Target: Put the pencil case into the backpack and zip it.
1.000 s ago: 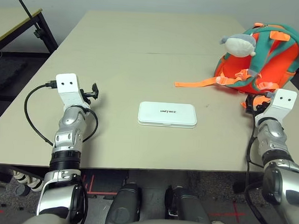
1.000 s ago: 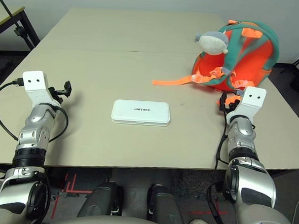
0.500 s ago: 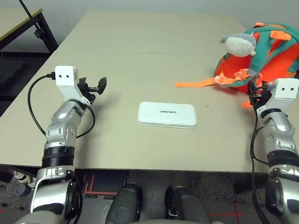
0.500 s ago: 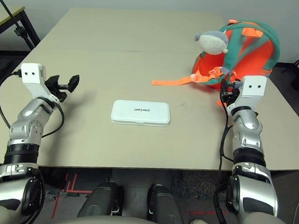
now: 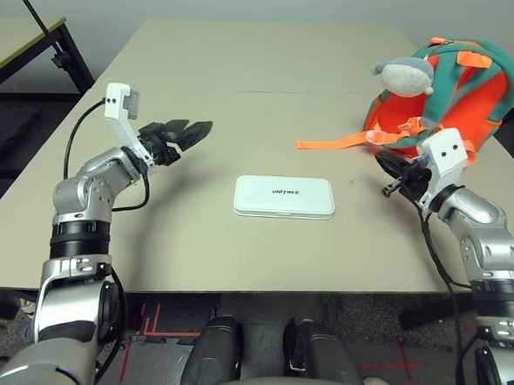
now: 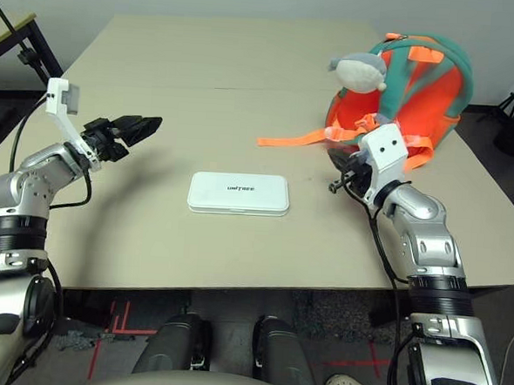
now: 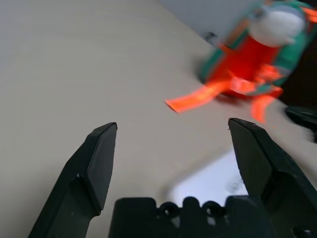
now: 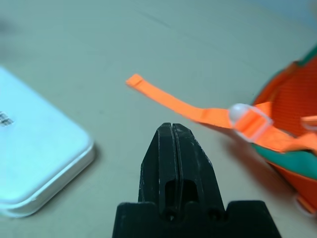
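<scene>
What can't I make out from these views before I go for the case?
- backpack: zipper and opening face away from the head camera, so open or zipped is unknown.
- pencil case: left wrist view blurred, partly behind the left gripper.
- pencil case in right wrist view: cut off by the edge.

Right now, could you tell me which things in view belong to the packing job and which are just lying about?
Belongs to the job:
- pencil case
- backpack, with its plush toy head
- left gripper, open
- right gripper, shut, empty

Just there:
- table
- black stand beside it
</scene>
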